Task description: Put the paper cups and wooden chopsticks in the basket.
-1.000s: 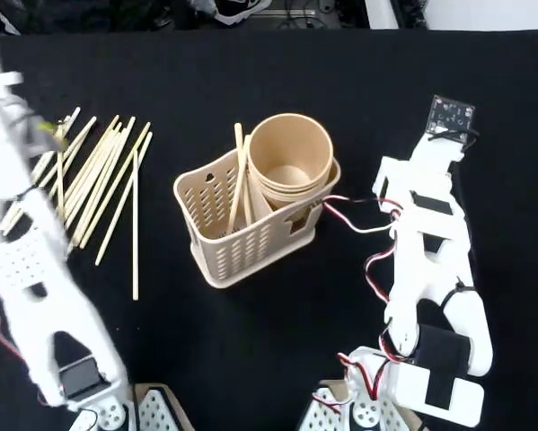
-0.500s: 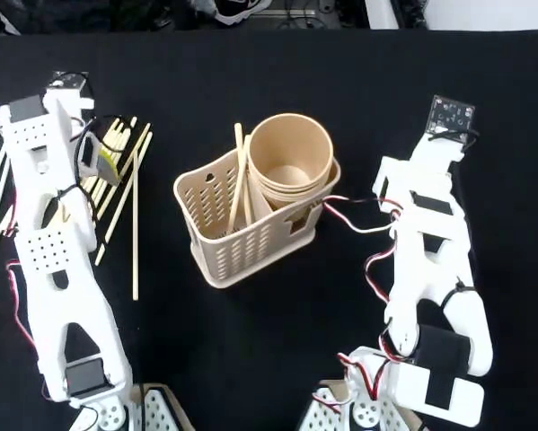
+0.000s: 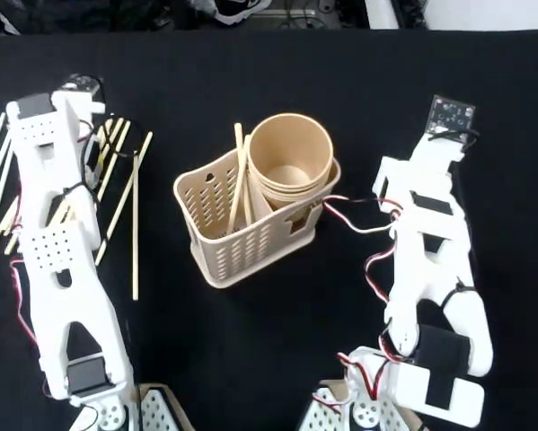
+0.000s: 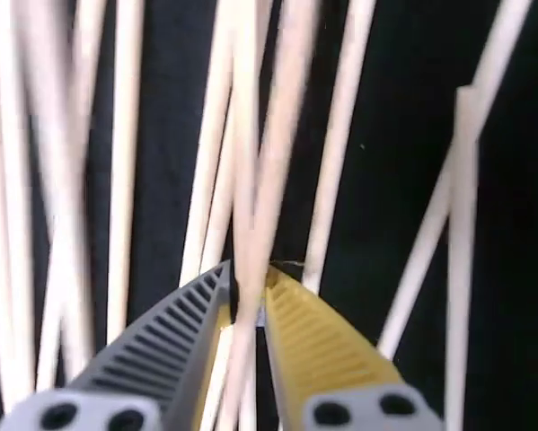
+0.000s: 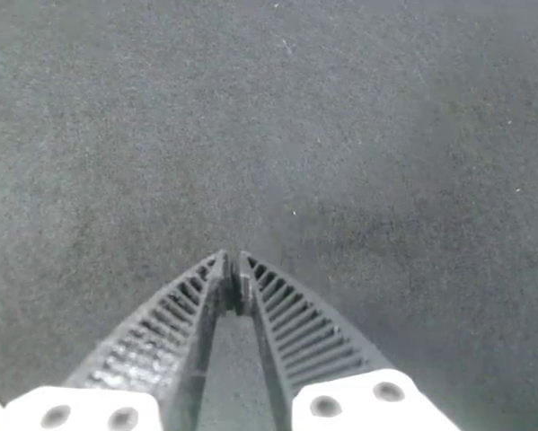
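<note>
The left gripper (image 4: 249,289) is closed on one wooden chopstick (image 4: 282,135) — the stick passes between the grey finger (image 4: 174,341) and the yellow finger (image 4: 313,346), close to their tips. Around it the other loose chopsticks (image 4: 125,135) lie fanned out on the black table (image 4: 520,269). In the high view the left arm (image 3: 57,242) is at the left side of the frame, with its wrist end over this pile (image 3: 134,224) in the upper left. The basket (image 3: 251,247) stands in the centre, well apart from the pile. The stacked paper cups (image 3: 291,148) sit in its right part, and some chopsticks (image 3: 242,175) lean in its left part. The right gripper (image 5: 233,269) is closed on nothing, tips touching, above bare table — the right arm (image 3: 430,233) lies at the right side of the frame.
</note>
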Controlling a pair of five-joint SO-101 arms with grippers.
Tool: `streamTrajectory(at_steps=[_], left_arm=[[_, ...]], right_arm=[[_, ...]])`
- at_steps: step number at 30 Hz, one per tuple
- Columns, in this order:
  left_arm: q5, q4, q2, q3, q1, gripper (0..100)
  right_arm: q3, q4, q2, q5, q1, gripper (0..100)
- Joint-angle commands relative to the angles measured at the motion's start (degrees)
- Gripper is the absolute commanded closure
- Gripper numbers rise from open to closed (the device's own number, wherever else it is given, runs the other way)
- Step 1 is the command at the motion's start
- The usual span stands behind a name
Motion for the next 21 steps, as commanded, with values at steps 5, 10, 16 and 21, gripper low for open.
streamTrajectory(at_steps=[5,10,16,21], left_arm=[[7.30,0.70,-22.15,11.12,4.18,97],[12.40,0.44,-40.18,21.67,5.93,97],[15.91,-2.46,-56.26,28.88,5.76,97],[18.81,-9.67,-67.78,39.34,6.20,97]], right_arm=[[-0.48,-1.23,-0.13,0.53,-0.53,98.3],[-0.48,-1.23,-0.13,0.53,0.09,98.3],[-0.48,-1.23,-0.13,0.53,0.09,98.3],[-0.48,-1.23,-0.13,0.53,0.09,98.3]])
